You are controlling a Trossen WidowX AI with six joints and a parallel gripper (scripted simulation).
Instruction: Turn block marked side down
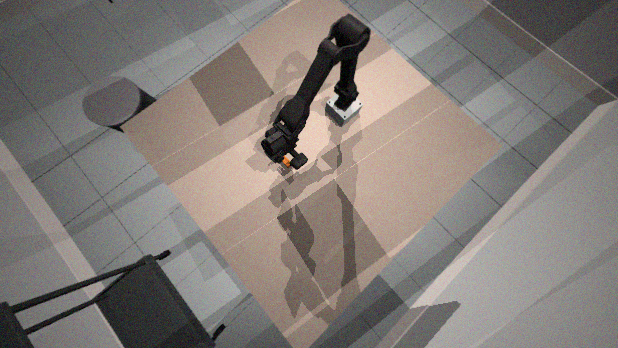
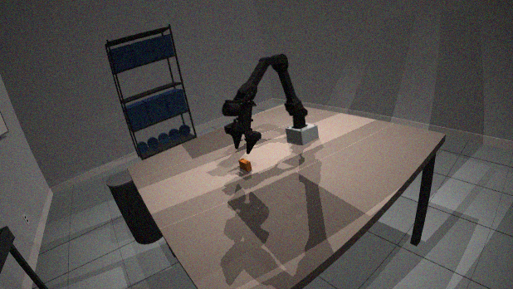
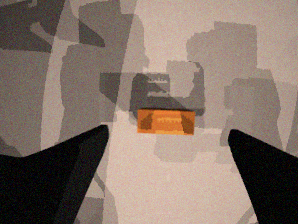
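A: Orange block [image 2: 245, 164] rests mid-bench [image 2: 373, 166], nearer the far edge.
B: And the claw [image 2: 245, 143]?
A: Above it, fingers apart, empty. A skewed descent could knock the block away.

Grey tiled floor [image 2: 469, 199] under dim grey walls [image 2: 373, 50]; a dark shelf rack [image 2: 151, 93] stands behind the tan worktop [image 2: 353, 166], a dark bin [image 2: 133, 208] beside it.

Orange block [image 3: 166, 121], seemingly plain
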